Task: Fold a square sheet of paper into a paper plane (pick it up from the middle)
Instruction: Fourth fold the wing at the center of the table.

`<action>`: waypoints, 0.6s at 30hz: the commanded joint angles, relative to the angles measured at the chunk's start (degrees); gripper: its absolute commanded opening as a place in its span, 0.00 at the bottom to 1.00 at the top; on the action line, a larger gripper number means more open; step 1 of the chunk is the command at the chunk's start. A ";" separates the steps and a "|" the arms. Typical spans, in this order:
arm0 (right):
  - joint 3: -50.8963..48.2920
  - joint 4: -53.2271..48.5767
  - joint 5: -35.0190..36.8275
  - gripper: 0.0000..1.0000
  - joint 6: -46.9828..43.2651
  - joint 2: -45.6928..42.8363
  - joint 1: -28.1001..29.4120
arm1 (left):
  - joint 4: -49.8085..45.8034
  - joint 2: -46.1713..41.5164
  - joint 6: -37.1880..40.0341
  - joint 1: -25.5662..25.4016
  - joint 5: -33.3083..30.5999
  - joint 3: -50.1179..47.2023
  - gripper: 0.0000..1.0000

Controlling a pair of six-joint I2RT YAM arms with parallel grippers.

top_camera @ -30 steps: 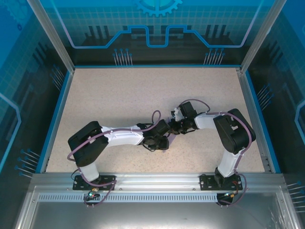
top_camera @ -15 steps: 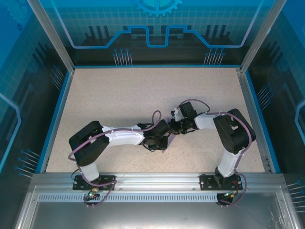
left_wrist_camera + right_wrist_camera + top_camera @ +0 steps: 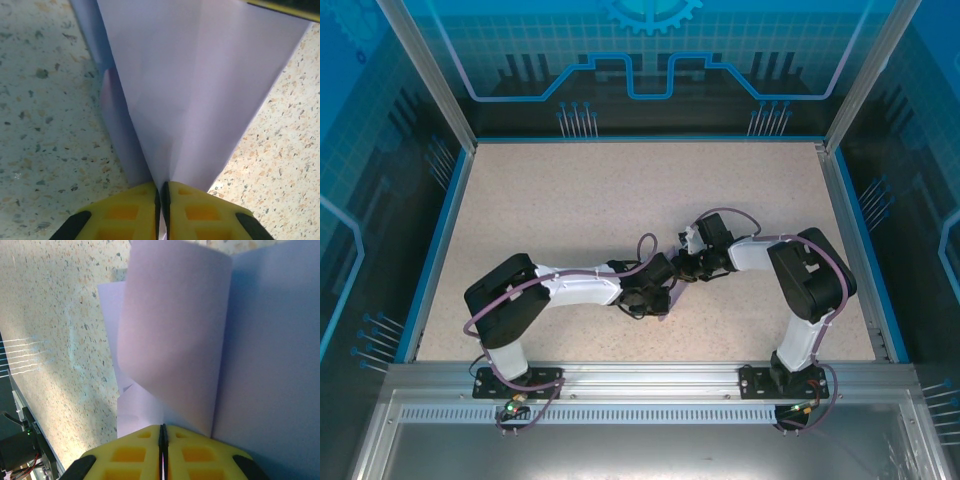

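Your left gripper (image 3: 161,196) and right gripper (image 3: 163,436) are both pinched tight on the paper plane (image 3: 200,85), which fans toward 12 o'clock. That likely steadies its crease.

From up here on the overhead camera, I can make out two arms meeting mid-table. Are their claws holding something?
Observer: Yes. The left wrist camera shows the left claw shut on the paper, a pale lilac sheet.
Operator: And the other claw?
Observer: The right claw is pinched shut on the same paper, beside a loosely curling flap.
Operator: Is it a plane already?
Observer: Partly folded: in the left wrist view the creased paper narrows to a point at the claw.
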 commanded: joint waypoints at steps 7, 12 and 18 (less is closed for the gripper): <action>-2.48 -5.16 4.93 0.11 -1.36 3.69 -0.36 | -0.57 -0.19 -1.10 -0.34 0.50 -1.67 0.04; -2.29 -5.00 4.51 0.11 -1.27 3.86 -0.43 | 0.00 -1.90 -1.11 -0.31 1.18 -0.62 0.07; -3.37 -4.34 3.72 0.10 -1.22 2.95 -1.40 | 4.75 -3.30 -1.31 -0.34 3.37 -0.79 0.07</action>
